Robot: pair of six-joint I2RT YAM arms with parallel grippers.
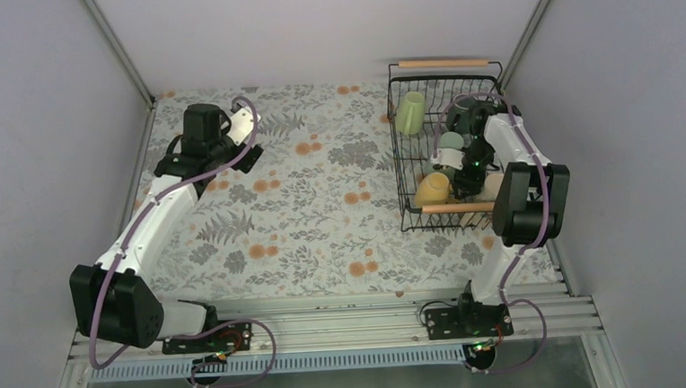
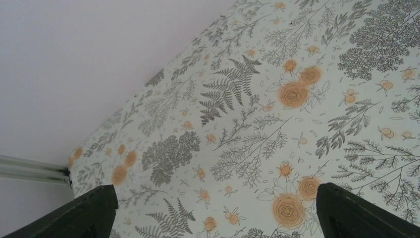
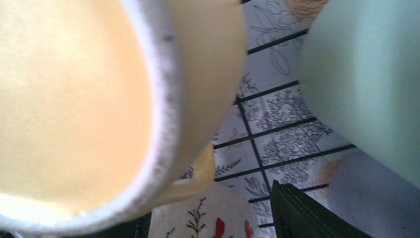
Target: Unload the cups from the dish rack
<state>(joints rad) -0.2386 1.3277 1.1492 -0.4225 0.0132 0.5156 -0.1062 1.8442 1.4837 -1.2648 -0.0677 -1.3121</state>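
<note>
Several cups [image 1: 411,111] in dish rack [image 1: 398,159], right gripper [image 1: 463,179] inside — grip unclear

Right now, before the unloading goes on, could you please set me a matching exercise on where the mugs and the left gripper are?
Column one:
1. yellow mug
2. olive green mug
3. mint green mug
4. left gripper

Column two:
a. open, above the floral cloth, outside the rack
b. far left corner of the dish rack
c. middle of the rack
d. near left corner of the rack

Pairs: 1-d, 2-b, 3-c, 4-a
</note>
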